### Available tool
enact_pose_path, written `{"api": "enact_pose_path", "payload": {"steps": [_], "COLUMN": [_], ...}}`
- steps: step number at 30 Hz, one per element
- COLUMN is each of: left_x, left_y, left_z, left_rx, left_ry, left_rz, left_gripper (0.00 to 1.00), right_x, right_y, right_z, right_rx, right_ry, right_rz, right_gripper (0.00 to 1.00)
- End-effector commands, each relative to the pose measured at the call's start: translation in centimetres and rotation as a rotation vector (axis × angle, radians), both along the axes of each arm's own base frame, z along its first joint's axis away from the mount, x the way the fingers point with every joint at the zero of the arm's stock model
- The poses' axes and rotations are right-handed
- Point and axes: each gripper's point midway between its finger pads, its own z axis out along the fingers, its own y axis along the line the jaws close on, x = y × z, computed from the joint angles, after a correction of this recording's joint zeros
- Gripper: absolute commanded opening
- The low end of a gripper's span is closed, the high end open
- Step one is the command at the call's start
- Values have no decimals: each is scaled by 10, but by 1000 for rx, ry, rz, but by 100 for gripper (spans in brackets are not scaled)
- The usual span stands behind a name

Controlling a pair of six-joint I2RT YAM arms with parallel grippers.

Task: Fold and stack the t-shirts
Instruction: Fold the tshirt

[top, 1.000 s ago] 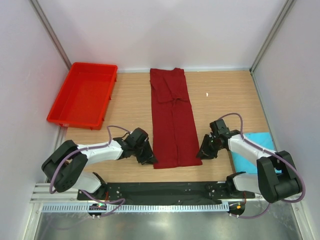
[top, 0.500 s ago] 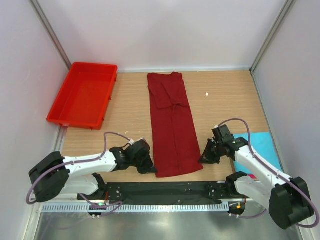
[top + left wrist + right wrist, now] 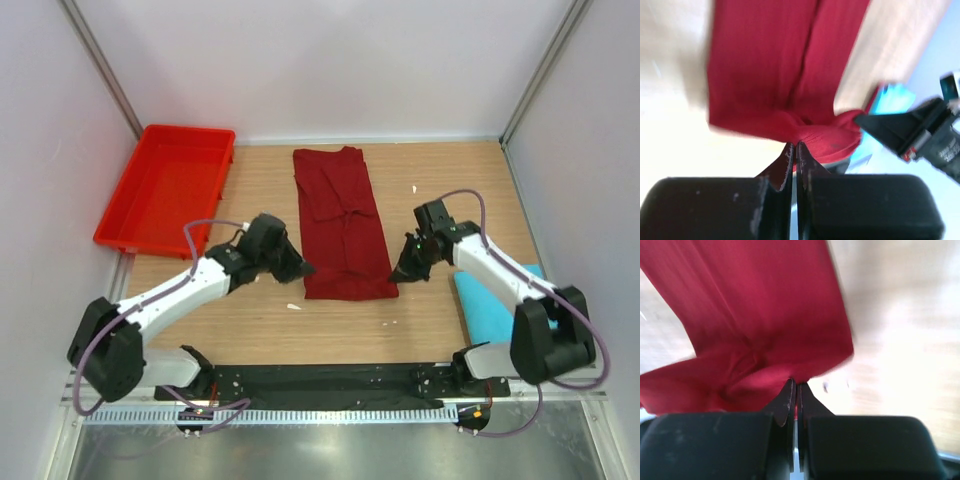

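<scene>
The left hand (image 3: 303, 270) and right hand (image 3: 397, 275) are each pinched shut on a near corner of the dark red shirt (image 3: 338, 215). They have moved up the frame since a moment ago, carrying its hem toward the centre. The shirt now looks shorter on the surface (image 3: 250, 325). A blue shirt (image 3: 492, 305) lies at lower right.

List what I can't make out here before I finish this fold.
- Turquoise shirt: top view, right arm crosses it; its fold is unclear.
- Maroon shirt, near hem: both wrist views are blurred.
- White specks on the table: top view, too small to identify.
</scene>
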Motion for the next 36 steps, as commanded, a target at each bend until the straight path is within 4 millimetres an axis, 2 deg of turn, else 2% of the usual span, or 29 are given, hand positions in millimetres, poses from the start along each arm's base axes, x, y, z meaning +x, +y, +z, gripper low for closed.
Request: {"api": "enact_pose_path", "payload": {"steps": [1,2,3,4,5,6,7,8,9,11,12,13,14,15,20,30,31,32,33,35,36], "left_x": [42,64,74,80,94,104,110,120,128,139,144,147,151,154,165,183,185,187,191,201,203], "left_y": [12,15,15,13,10,13,10,9,11,10,12,12,11,12,13,17,15,15,17,22,28], "left_z": [1,-1,-2,-3,-8,-10,-11,-7,-17,-14,-21,-23,-21,-25,-27,-50,-50,-58,-60,-62,-65], "left_rx": [16,25,27,29,33,27,13,5,16,3,7,2,-4,0,-8,-17,-21,-19,-11,24,50], "left_ry": [-22,-12,-12,-14,1,10,18,4,22,17,31,38,34,41,41,91,87,97,92,64,71], "left_rz": [-31,-12,-15,-36,-35,-24,-33,-36,-29,-29,-20,-19,-18,-15,-13,-3,-5,-10,-9,-8,1], "left_gripper": [0,0,0,0,0,0,0,0,0,0,0,0,0,0,0,0,2,6,16,24,32], "right_x": [66,88,87,111,122,141,149,157,170,181,191,195,199,204,213,232,234,237,242,253,265], "right_y": [5,8,6,9,9,13,10,10,11,9,11,11,10,10,9,7,4,2,5,-5,-8], "right_z": [17,14,1,12,12,26,12,11,18,10,17,18,8,13,9,-3,-7,-10,-10,-16,-15], "right_rx": [14,0,-17,-11,-13,2,-3,1,11,22,36,44,45,48,71,137,147,157,192,221,245], "right_ry": [-121,-111,-74,-113,-122,-159,-119,-115,-130,-106,-124,-124,-100,-106,-96,-80,-72,-69,-78,-76,-105], "right_rz": [12,27,37,30,37,36,33,33,35,27,33,34,35,40,45,35,21,13,1,-51,-85], "right_gripper": [1,1,1,1,1,1,1,1,1,1,1,1,1,1,1,2,9,11,12,19,24]}}
